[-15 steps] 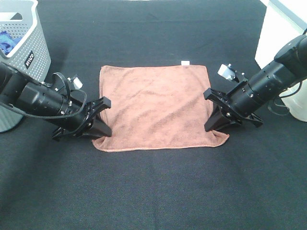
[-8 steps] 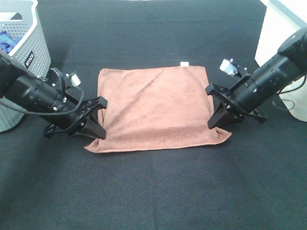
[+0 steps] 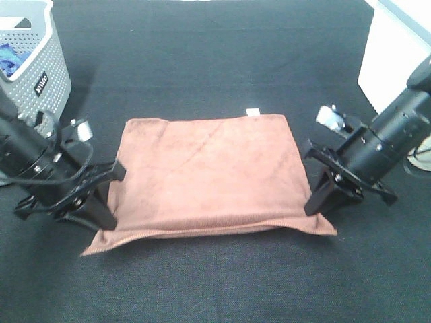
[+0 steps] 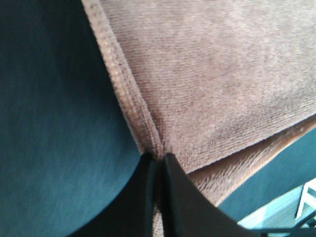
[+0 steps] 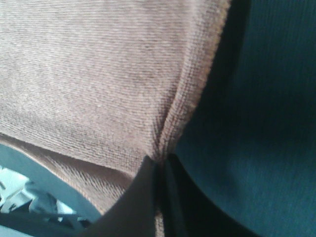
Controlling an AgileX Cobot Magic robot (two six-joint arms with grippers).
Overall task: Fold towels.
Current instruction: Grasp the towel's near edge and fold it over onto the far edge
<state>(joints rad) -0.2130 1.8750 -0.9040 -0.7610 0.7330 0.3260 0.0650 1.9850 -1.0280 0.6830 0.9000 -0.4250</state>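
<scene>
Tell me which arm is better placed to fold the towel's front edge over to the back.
Neither alone, probably both together: the left gripper and right gripper are each shut on one front corner of the towel, at matching spots on either side.

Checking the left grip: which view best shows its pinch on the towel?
Left wrist: close up, the left gripper is shut on the towel edge. Exterior high shows it small; right wrist shows only the right gripper.

The grey basket (image 3: 57, 60) bears a black label (image 3: 40, 82), lettering illegible.
</scene>
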